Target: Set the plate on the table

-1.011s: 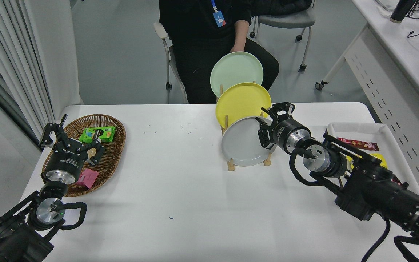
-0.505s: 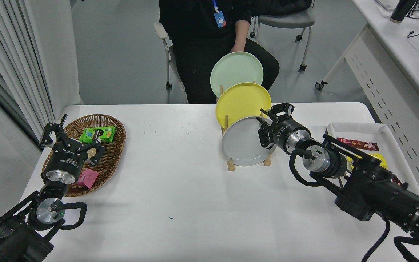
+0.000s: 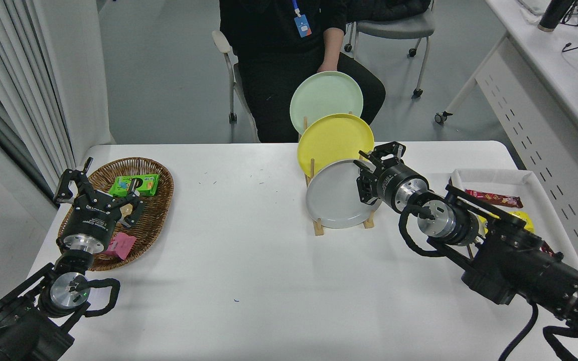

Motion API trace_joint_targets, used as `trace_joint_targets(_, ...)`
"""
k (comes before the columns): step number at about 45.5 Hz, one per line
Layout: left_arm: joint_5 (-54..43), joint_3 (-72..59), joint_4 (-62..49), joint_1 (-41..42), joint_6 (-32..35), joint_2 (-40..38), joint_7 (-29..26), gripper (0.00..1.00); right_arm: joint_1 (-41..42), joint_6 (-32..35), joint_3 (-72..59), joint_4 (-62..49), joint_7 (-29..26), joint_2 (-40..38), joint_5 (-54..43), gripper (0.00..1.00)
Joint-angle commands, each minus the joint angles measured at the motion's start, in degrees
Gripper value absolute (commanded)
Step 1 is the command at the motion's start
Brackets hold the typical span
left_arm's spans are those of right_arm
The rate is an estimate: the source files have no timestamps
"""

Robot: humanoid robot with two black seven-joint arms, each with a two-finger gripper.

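grey plate [image 3: 334, 200] in rack, right gripper [image 3: 367, 175] at rim

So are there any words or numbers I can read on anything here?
None can be read for sure.
Left gripper: white print on its black body, too blurred to read.
Green packet in the wicker basket: print too small to read.
Red wrapper in the white tray: print too small to read.
Grey plate: no print.
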Motion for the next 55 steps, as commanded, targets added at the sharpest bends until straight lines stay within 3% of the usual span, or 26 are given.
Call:
trace_joint_targets(1, 0.0, 0.0, 0.0, -0.01, 0.0, 0.0, 0.04, 0.98, -0.09, 0.0, 0.01, 0.09, 0.0, 0.0, 0.0, 0.18)
trace_joint_targets(16, 0.0, 0.0, 0.0, -0.01, 0.0, 0.0, 0.04, 0.98, -0.18, -0.09, -0.07, 0.01, 0.0, 0.0, 0.0, 0.17)
trace_joint_targets(55, 0.0, 0.0, 0.0, -0.01, 0.0, 0.0, -0.04, 0.98, -0.27, 0.0, 0.01, 0.62, 0.0, -0.18, 0.09, 0.01)
